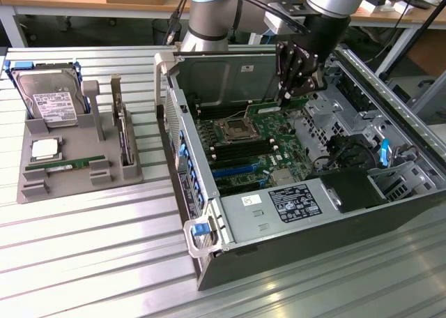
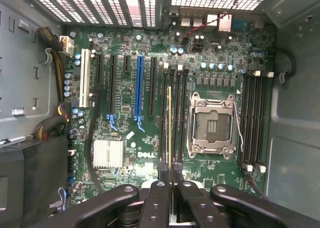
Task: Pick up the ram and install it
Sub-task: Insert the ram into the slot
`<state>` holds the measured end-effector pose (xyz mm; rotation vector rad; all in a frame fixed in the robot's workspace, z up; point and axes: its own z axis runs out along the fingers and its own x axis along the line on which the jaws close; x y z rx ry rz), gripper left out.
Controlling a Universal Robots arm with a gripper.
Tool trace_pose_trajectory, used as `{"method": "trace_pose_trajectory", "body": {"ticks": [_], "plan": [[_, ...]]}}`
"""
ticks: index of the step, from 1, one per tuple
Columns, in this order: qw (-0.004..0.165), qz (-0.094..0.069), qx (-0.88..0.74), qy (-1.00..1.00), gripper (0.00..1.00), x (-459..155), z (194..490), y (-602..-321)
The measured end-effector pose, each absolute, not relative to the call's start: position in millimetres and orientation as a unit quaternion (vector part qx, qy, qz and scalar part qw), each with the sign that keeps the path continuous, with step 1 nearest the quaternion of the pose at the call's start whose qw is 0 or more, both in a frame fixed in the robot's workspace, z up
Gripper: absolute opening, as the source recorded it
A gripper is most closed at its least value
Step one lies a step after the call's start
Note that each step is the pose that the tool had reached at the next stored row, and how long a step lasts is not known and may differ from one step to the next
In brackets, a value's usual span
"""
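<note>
**Operator:** Fingers (image 2: 159, 203) sit closest to my wrist camera. The gripper (image 2: 170, 188) is clamped on the ram (image 2: 170, 133), which I see edge-on as a thin yellowish strip.

**Colleague:** Where is it over the board?

**Operator:** It's lined up with the dark memory slots (image 2: 177, 113) just beside the CPU socket (image 2: 211, 123), on the green motherboard (image 2: 125, 113). I can't tell whether it touches a slot.

**Colleague:** And further out?

**Operator:** From the exterior view, my gripper (image 1: 291, 88) hangs inside the open case (image 1: 279, 227). Well apart, on the exterior view's left, a grey tray (image 1: 42, 185) holds a hard drive (image 1: 47, 98) and another green stick (image 1: 66, 166).
</note>
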<state>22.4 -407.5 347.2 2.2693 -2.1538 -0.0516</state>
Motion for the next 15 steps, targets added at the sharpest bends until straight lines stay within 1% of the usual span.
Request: {"method": "trace_pose_trajectory", "body": {"ticks": [15], "plan": [[0.006,-0.016,0.725,-0.688,0.12,22.4,343.2,-407.5]]}}
